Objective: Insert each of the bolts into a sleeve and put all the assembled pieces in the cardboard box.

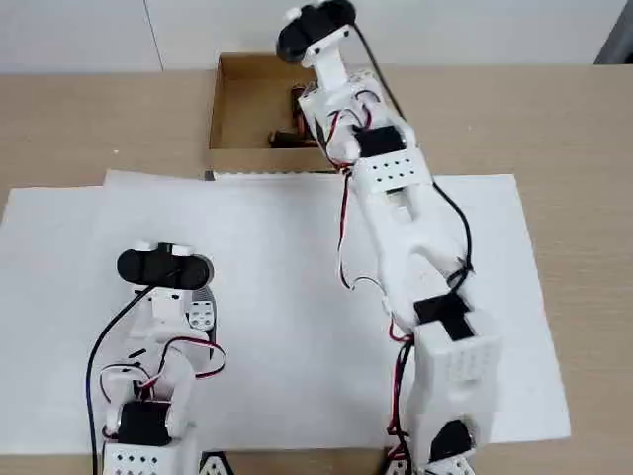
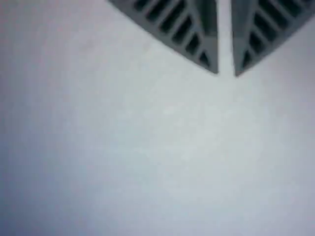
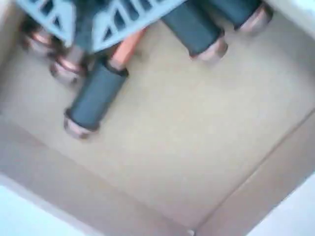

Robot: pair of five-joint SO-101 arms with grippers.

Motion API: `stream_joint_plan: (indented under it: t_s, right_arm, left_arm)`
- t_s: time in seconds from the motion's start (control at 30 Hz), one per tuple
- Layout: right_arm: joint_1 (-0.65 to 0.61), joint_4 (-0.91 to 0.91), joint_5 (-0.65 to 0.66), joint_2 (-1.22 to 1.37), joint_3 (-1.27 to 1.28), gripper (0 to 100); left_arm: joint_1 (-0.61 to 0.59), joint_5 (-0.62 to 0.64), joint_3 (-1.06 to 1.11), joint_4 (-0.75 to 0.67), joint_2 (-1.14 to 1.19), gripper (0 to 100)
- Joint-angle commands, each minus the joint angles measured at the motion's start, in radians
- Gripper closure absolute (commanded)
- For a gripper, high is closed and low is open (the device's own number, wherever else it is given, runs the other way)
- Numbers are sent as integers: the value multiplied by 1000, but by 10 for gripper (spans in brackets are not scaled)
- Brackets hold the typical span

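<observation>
— Several dark sleeves (image 3: 194, 30) with bolts in them lie on the floor of the cardboard box (image 3: 197, 142), at the far side of the table (image 1: 79, 119).
— And the right gripper (image 3: 84, 42)?
— Down inside the box, just over one sleeve (image 3: 96, 96) whose orange bolt (image 3: 127, 48) sticks out of its end. Whether it grips that piece, I cannot tell.
— The left gripper (image 2: 225, 73)?
— Near left, above the white paper (image 2: 147, 157), pincer narrowed to a thin slit, holding nothing.
</observation>
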Motion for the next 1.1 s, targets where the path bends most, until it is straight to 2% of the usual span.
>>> stream_joint_plan:
  t_s: [0.0,0.47,0.63,0.93,1.07]
  right_arm:
    - [10,97,5,-154,-49,996]
    - [10,529,3,-493,-49,996]
    - [35,700,-91,-621,-49,996]
    - [182,1010,-98,-823,-44,996]
    - [231,1043,-97,-889,-44,996]
  left_arm:
    - [-9,-2,-7,0,-11,994]
    - [-9,-2,-7,0,-11,994]
    - [-9,-2,-7,0,-11,994]
    - [-9,-2,-7,0,-11,994]
    - [-9,-2,-7,0,-11,994]
